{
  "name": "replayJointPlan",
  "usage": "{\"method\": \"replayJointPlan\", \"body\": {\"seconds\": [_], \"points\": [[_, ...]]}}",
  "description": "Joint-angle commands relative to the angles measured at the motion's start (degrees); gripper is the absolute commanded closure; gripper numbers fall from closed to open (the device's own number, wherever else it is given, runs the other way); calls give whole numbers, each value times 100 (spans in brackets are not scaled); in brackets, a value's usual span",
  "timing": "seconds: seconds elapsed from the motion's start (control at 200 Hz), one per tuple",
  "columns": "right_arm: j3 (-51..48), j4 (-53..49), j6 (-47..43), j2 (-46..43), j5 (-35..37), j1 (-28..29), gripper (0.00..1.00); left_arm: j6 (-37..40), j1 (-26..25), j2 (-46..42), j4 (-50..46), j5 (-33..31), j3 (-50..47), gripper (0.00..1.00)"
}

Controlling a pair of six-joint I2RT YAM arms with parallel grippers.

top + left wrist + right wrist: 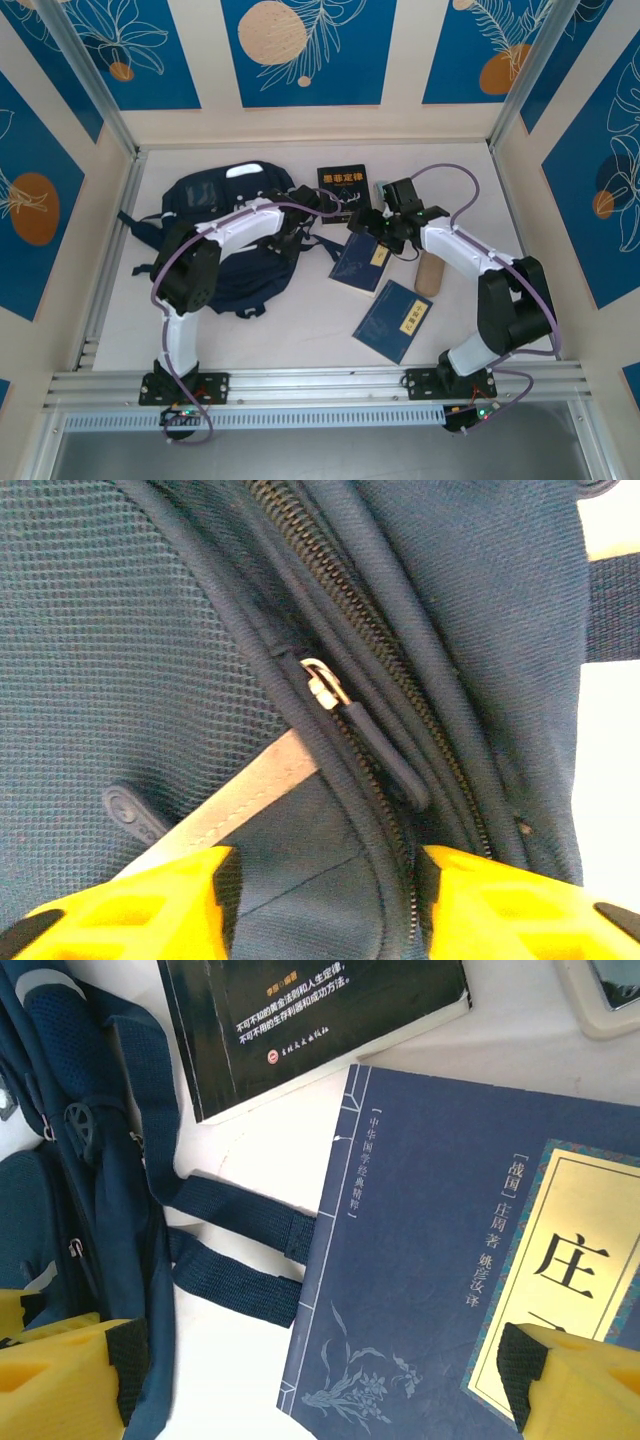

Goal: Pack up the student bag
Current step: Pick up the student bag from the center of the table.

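The student bag (225,235), a dark navy backpack with a white patch near its top, lies at the left of the table. My left gripper (300,225) is pressed down on its right side. In the left wrist view the yellow fingers (150,900) stand apart, with a ridge of bag fabric and a zip line between them (325,910). A metal zip slider (325,685) and a white stripe (240,800) lie just ahead. My right gripper (320,1390) hangs open over a navy book (480,1260), with the bag's straps (240,1250) tucked under the book's edge.
A black book (343,192) lies behind the grippers, and a second navy book (393,320) sits nearer the front. A brown pencil case (430,275) lies by the right arm. Low walls ring the table.
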Motion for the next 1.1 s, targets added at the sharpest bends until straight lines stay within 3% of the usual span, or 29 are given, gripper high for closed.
{"method": "replayJointPlan", "body": {"seconds": [0.0,0.13,0.355,0.58,0.81,1.015,1.095], "points": [[-156,58,-88,-186,-142,-45,8,11,-23,157,-404,-381,113,59],[-244,156,-97,-218,-197,-44,8,24,-26,218,-516,-506,105,60],[-215,201,-206,-171,-269,-54,8,46,-25,323,-546,-436,121,50],[-33,271,-583,-32,-398,-39,8,61,-30,146,-597,-454,149,73],[264,424,-1467,99,-683,150,10,25,-15,-859,-633,-721,94,92],[335,963,-1704,257,-1045,356,14,100,45,-1897,-686,-1019,29,100],[398,1232,-1789,390,-1257,466,21,188,76,-2176,-696,-1101,106,100]]}}
